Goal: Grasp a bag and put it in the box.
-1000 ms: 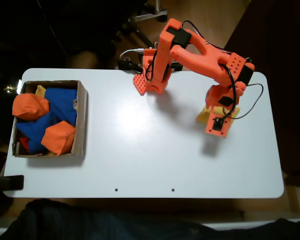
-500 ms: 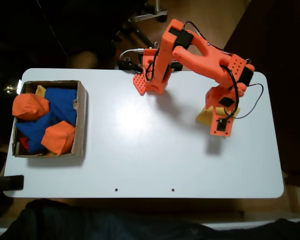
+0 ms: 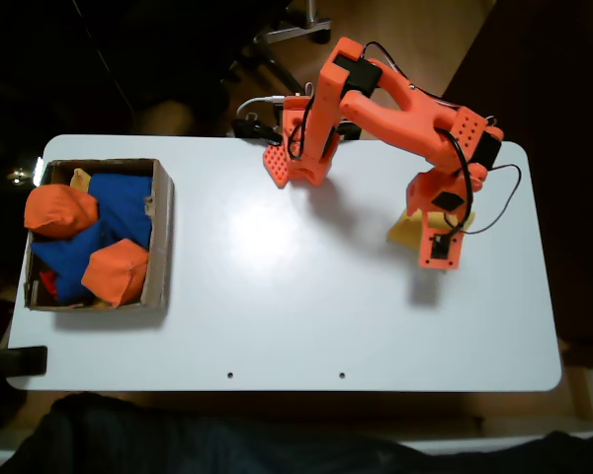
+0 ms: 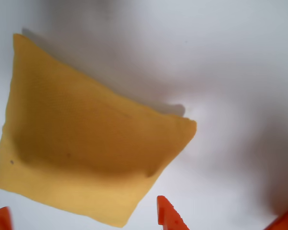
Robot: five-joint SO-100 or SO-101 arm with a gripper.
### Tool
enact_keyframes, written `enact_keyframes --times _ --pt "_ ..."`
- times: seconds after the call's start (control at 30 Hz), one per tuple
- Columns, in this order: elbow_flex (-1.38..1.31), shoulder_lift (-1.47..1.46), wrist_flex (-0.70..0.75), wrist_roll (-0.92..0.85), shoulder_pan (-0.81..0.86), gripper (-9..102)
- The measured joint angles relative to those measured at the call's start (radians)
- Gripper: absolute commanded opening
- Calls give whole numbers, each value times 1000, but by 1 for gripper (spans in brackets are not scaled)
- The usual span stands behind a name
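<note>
The yellow bag [image 3: 404,230] lies on the white table at the right, mostly covered by my orange gripper [image 3: 437,235], which hangs straight over it. In the wrist view the bag [image 4: 86,148] lies flat and close below, and my gripper [image 4: 84,218] is open. One orange fingertip [image 4: 167,214] stands just off the bag's lower right edge, and the other shows at the bottom left corner. Nothing is gripped. The brown cardboard box [image 3: 163,232] sits at the table's left end, far from the gripper.
Two orange beanbags [image 3: 59,210] and blue ones [image 3: 119,202] fill the box. The arm's base [image 3: 301,148] stands at the table's far edge. White tabletop [image 3: 277,286] stretches between bag and box. Dark floor surrounds the table.
The gripper has shifted slightly toward the table's near right over the yellow bag. Box and beanbags have not moved.
</note>
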Motion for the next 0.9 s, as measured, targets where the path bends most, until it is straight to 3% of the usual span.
enact_keyframes --times 0.37,0.9 --pt "8 -44 2 54 0 86" --pt "8 -112 25 216 0 86"
